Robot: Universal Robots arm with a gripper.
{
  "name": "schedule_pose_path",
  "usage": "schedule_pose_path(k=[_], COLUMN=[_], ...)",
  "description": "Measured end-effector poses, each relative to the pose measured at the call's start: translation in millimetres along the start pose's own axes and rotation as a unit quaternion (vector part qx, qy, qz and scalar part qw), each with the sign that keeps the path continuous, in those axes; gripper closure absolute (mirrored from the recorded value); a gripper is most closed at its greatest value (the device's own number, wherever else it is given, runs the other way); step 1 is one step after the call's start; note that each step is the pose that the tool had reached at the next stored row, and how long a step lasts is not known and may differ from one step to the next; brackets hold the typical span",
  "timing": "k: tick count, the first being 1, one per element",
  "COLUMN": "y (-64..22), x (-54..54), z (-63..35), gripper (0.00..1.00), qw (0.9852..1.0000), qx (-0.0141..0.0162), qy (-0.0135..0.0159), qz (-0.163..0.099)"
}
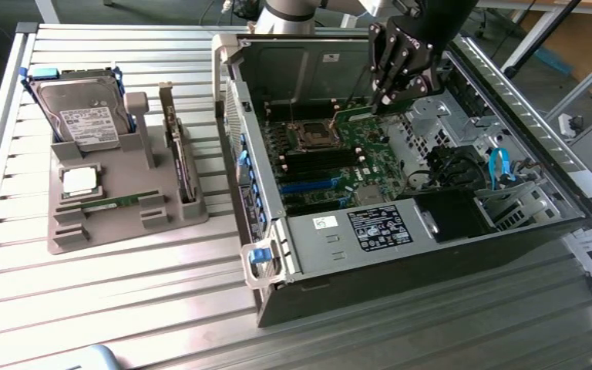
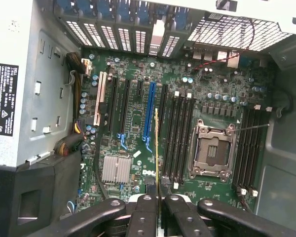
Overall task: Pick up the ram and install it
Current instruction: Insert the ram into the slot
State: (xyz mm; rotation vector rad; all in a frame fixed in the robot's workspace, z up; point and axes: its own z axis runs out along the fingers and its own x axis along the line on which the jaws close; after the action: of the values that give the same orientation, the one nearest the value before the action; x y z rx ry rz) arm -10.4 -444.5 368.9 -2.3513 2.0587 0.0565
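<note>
My gripper [image 1: 388, 96] hangs over the open computer case [image 1: 275, 254], above the motherboard [image 1: 338, 166]. It is shut on the ram [image 1: 356, 114], a thin green stick that sticks out from the fingertips towards the exterior view's left. In the wrist view the ram [image 2: 157, 148] shows edge-on as a narrow yellow-green line running out from between the black fingers [image 2: 143, 217] of the gripper [image 2: 159, 207]. It hovers beside a row of black memory slots [image 2: 180, 138], apart from the board. The empty processor socket [image 2: 212, 150] lies just past those slots.
A grey holder [image 1: 121, 223] at the exterior view's left carries a hard drive [image 1: 89, 116], a square silver processor [image 1: 78, 181], an upright dark expansion card [image 1: 179, 162] and a flat green stick [image 1: 121, 202]. Case walls, a drive cage [image 1: 450, 212] and cables surround the motherboard.
</note>
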Motion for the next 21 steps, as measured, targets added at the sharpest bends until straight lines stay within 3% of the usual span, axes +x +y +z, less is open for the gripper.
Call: schedule_pose_path(k=[21], y=[-0.1], x=[0.3], z=[7.4], gripper=[0.87], qw=[1.0], qx=[0.0], qy=[0.0], qz=[0.0])
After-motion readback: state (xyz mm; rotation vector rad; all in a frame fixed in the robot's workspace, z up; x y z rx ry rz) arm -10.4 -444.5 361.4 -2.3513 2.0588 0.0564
